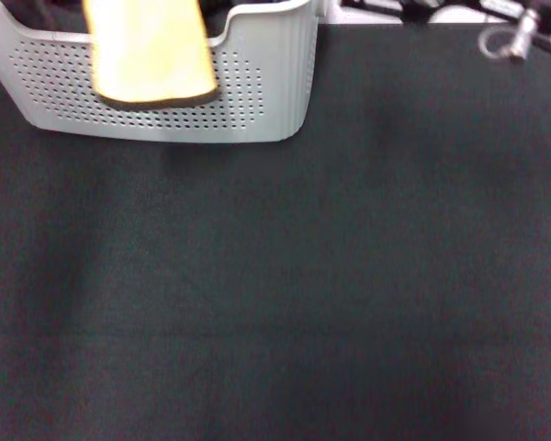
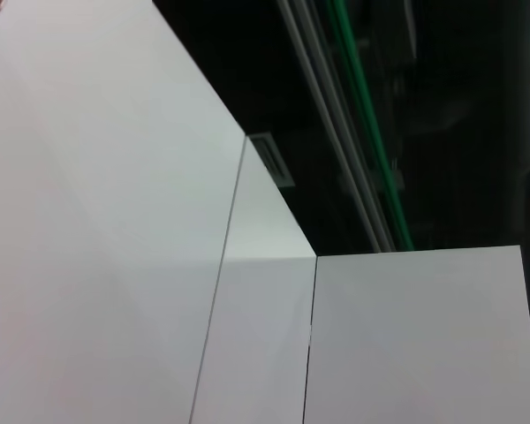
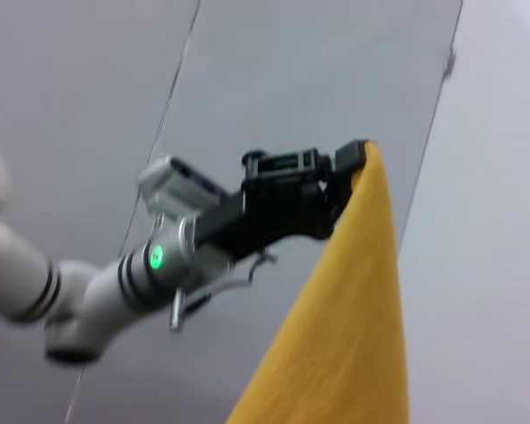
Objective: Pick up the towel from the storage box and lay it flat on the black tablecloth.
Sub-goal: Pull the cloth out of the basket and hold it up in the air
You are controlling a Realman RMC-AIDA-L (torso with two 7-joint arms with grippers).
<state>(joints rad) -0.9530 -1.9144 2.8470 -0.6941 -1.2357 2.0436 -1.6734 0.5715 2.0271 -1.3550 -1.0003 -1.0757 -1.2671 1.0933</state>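
The yellow-orange towel (image 1: pixel 151 50) hangs down in front of the light grey perforated storage box (image 1: pixel 262 83) at the far left, its lower edge level with the box's front wall. Its top runs out of the head view. In the right wrist view the towel (image 3: pixel 344 336) drapes from its upper corner. My left gripper (image 3: pixel 352 168), black, is shut on that corner, held high in the air. The black tablecloth (image 1: pixel 303 276) spreads over the whole surface in front of the box. My right gripper shows in part at the top right of the head view.
A shiny metal fitting (image 1: pixel 514 39) on my right arm hangs in the air at the top right of the head view. The left wrist view shows only white wall panels (image 2: pixel 115 265) and a dark ceiling with a green rail (image 2: pixel 362 97).
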